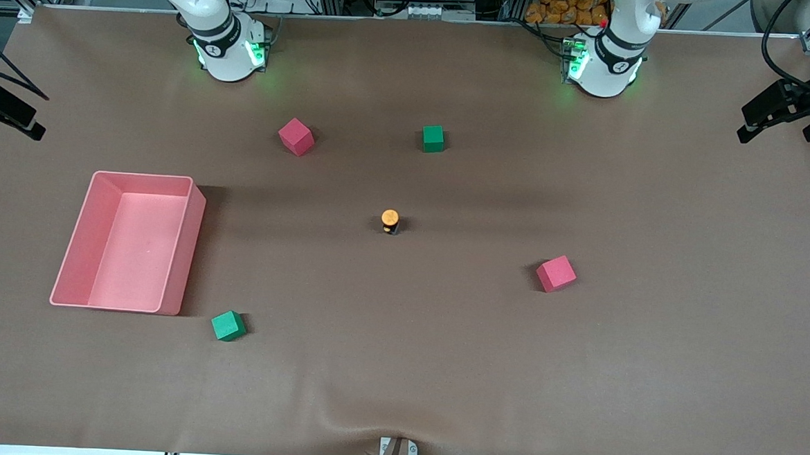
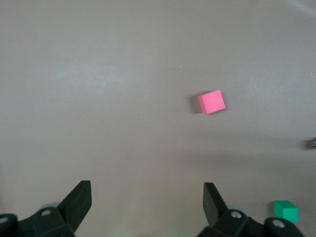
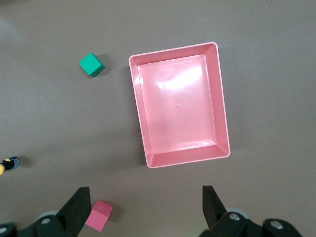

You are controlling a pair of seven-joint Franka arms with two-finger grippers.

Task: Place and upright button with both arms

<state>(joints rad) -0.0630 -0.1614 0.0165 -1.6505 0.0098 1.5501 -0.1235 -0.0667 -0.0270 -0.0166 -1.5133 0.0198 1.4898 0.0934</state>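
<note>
The button (image 1: 390, 220) stands near the middle of the table with its round orange cap on top of its dark body. It shows only at the edge of the right wrist view (image 3: 7, 164) and as a dark sliver in the left wrist view (image 2: 314, 143). Both grippers show in the front view, at its left and right edges. My left gripper (image 2: 147, 191) is open and empty, high over bare table. My right gripper (image 3: 146, 194) is open and empty, high over the table beside the pink tray (image 3: 223, 123).
A pink cube (image 1: 296, 136) and a green cube (image 1: 433, 138) lie near the arms' bases. Another pink cube (image 1: 556, 273) lies toward the left arm's end. A green cube (image 1: 228, 326) lies beside the pink tray (image 1: 193, 244), nearer the camera.
</note>
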